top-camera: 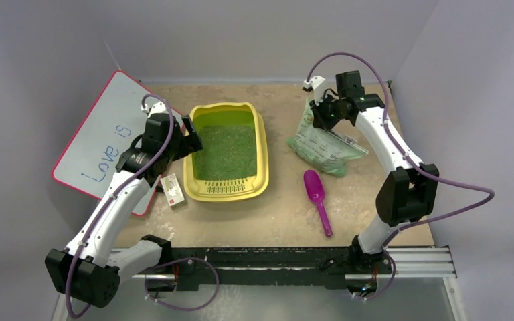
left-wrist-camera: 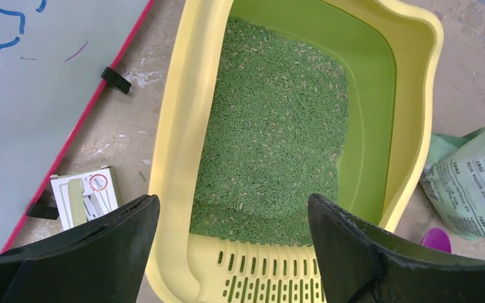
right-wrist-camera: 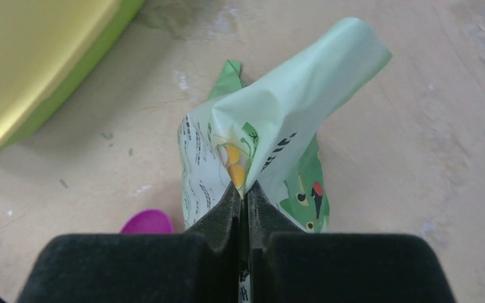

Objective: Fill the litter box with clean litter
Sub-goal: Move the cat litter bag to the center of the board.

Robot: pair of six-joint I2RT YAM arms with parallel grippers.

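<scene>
Step in hand: I am judging this to be the taking of the bag, so that more litter can be poured into the tray.
Right gripper (right-wrist-camera: 245, 189): I am pinching the folded top of the pale green bag (right-wrist-camera: 271, 139) between my jaws, which are standing almost together with only the thin film between them.
Left gripper (left-wrist-camera: 232, 201): I am holding it wide open and empty, hovering over the middle of the tray's left rim. I cannot tell whether it is touching the rim.
Litter box (top-camera: 264, 157): it is lying flat on the table (top-camera: 288, 221) between my two arms, with the slotted strip at the near end.
Clean litter (left-wrist-camera: 271, 126): it is lying in the tray as a thin green layer. It is covering the tray's floor, but only thinly, so I am judging the filling as only partly done.
Bag position: its lower part is resting on the table to the right of the tray, apart from it, and its top is standing up in my grip.
Scoop (top-camera: 317, 190): it is lying unused, near the bag and to the right of the tray.
White board (top-camera: 100, 144): it is leaning at the left, with a small carton (top-camera: 173, 189) beside the tray.
Next move: I am thinking I must lift the bag, carry it left over the tray and tip its mouth down. This is asking for a firm pinch, because the film is thin and the load is hanging below. My left gripper may need to steady the tray or support the bag's bottom.
</scene>
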